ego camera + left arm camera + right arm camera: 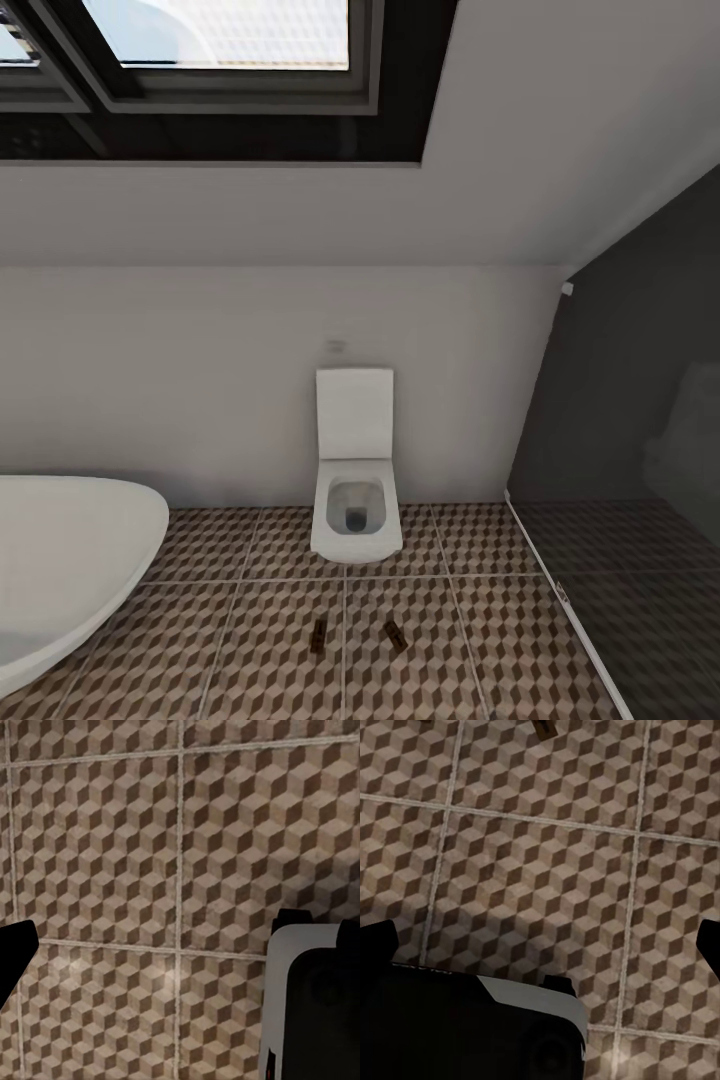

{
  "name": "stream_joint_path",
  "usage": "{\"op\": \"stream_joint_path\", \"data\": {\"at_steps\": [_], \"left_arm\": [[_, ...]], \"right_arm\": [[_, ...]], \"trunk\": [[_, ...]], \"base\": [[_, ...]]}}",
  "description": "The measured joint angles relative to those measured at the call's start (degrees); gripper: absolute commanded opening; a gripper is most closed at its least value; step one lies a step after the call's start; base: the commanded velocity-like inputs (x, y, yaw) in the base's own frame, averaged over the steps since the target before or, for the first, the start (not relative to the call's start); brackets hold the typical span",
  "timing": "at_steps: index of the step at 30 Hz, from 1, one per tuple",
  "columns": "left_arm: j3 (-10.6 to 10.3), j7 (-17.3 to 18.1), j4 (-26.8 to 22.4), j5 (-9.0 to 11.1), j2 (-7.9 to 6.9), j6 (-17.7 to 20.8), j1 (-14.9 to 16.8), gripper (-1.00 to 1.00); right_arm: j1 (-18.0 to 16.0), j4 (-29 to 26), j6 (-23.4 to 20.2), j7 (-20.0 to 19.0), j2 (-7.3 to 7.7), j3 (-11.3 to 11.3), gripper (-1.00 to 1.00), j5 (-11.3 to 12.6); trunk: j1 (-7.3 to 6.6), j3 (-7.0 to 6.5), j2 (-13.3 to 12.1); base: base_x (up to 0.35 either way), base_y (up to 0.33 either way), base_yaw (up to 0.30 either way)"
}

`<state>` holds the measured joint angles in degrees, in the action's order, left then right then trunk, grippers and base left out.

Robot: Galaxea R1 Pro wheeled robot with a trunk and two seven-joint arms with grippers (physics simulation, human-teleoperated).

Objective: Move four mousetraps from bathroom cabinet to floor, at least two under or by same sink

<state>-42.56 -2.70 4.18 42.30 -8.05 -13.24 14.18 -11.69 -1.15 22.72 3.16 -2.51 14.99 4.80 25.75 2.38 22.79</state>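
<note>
Two mousetraps, small brown boards with dark wire, lie on the bathroom floor (250, 650) in front of the toilet: one mousetrap (318, 635) to the left, the other mousetrap (396, 636) to the right. The cube-patterned bathroom floor (180, 832) lies below my left gripper (180, 945), which is open with nothing between its dark fingertips (16, 952). My right gripper (544, 941) is open too and hangs over the bathroom floor (540, 870). The end of a mousetrap (544, 727) shows at that picture's edge, well beyond the fingers.
A white toilet (355, 500) stands against the back wall. A white rounded tub (60, 560) fills the left foreground. A dark glass shower partition (620, 500) closes off the right. A window (220, 40) is set high above. My white and black base (472, 1027) shows under the wrists.
</note>
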Motion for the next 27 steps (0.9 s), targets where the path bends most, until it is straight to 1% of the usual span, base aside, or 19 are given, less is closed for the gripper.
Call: {"op": "stream_joint_path", "data": {"at_steps": [7,27], "left_arm": [[0.1,0.0,-0.1,0.2,0.02,0.0,0.0,1.00],[0.3,0.0,-0.2,0.1,0.02,-0.1,0.0,1.00]], "right_arm": [[0.0,-0.1,-0.1,0.2,-0.28,0.0,1.00,0.0],[0.1,-0.2,-0.1,0.2,-0.12,-0.1,1.00,-0.1]], "trunk": [[0.00,0.00,0.0],[0.00,0.00,0.0]], "base": [[0.000,0.000,0.000],[0.000,0.000,0.000]]}}
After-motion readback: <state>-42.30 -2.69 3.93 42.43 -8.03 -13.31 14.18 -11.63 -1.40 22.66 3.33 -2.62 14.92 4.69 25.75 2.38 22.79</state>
